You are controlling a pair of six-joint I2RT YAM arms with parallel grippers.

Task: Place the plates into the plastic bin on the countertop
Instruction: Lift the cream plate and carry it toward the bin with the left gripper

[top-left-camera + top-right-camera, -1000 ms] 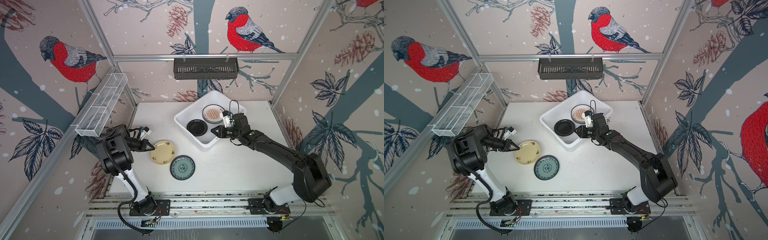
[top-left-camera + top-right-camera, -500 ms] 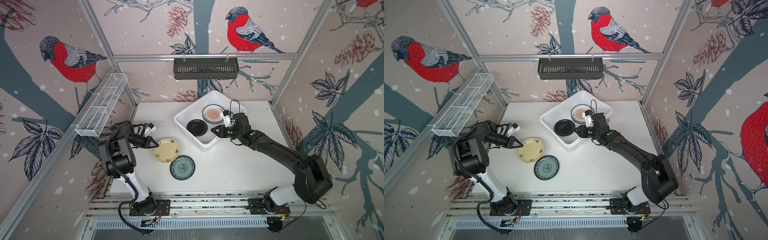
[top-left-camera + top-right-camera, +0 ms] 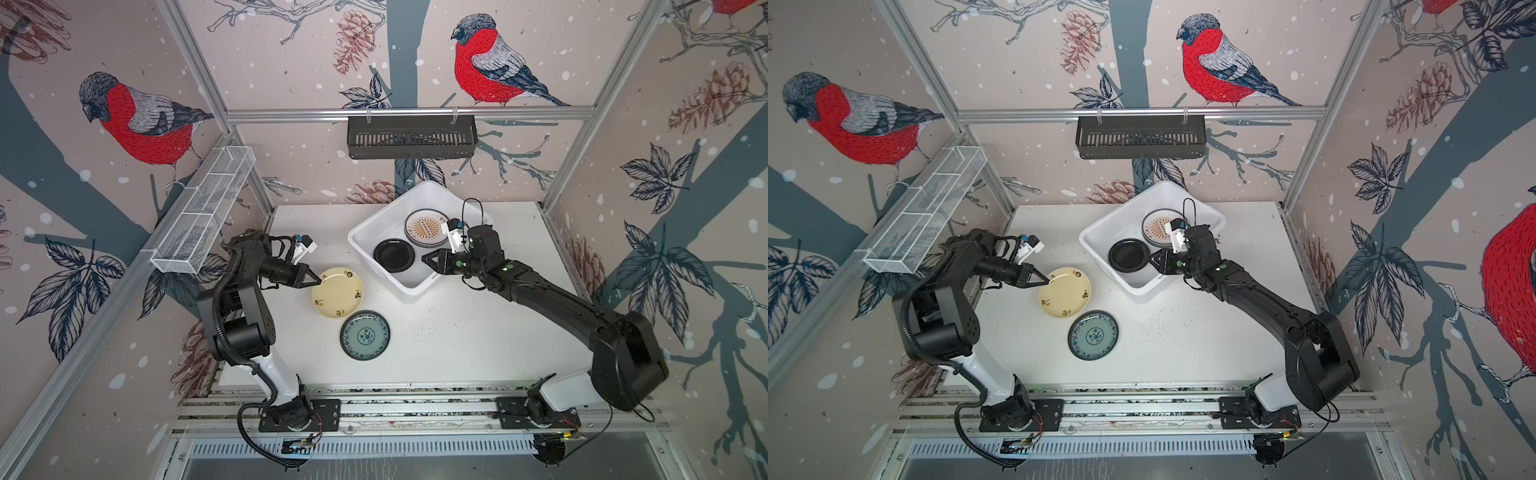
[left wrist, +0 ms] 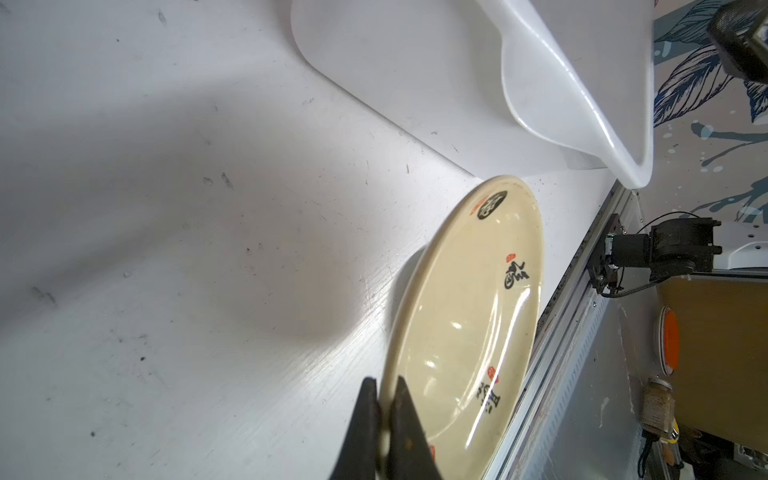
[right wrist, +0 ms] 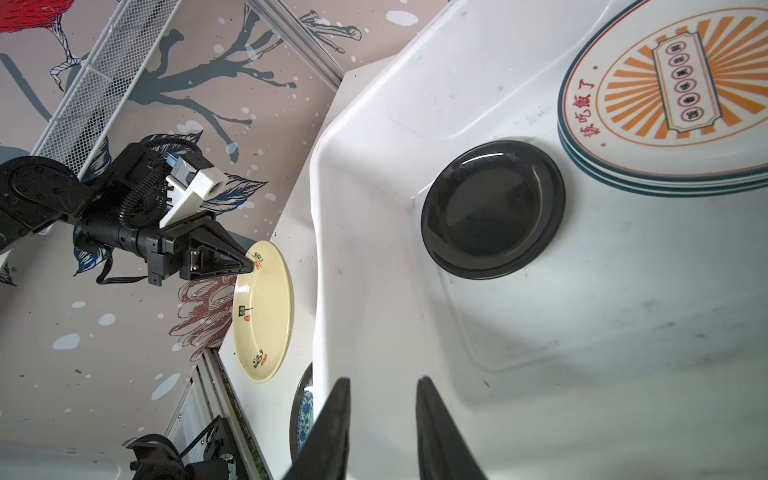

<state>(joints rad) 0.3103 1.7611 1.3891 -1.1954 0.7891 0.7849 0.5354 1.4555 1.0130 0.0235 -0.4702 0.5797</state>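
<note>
Now, left gripper [image 3: 318,282] clamped on round cream-yellow plate [image 3: 337,293] rim, plate tilted over speckled white countertop [image 3: 457,332]; right gripper [image 5: 383,380] jaws apart, empty, above large white plastic bin [image 3: 430,195] holding round black plate [image 3: 393,255].

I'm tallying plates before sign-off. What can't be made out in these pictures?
- Stack under the sunburst plate: right wrist view shows layered rims, count unclear; the frame edge cuts it.
- Teal plate: right wrist view, mostly hidden behind the plastic bin.
- Cream-yellow plate: left wrist view, rim pinched inside the left gripper, cut by the frame edge.
</note>
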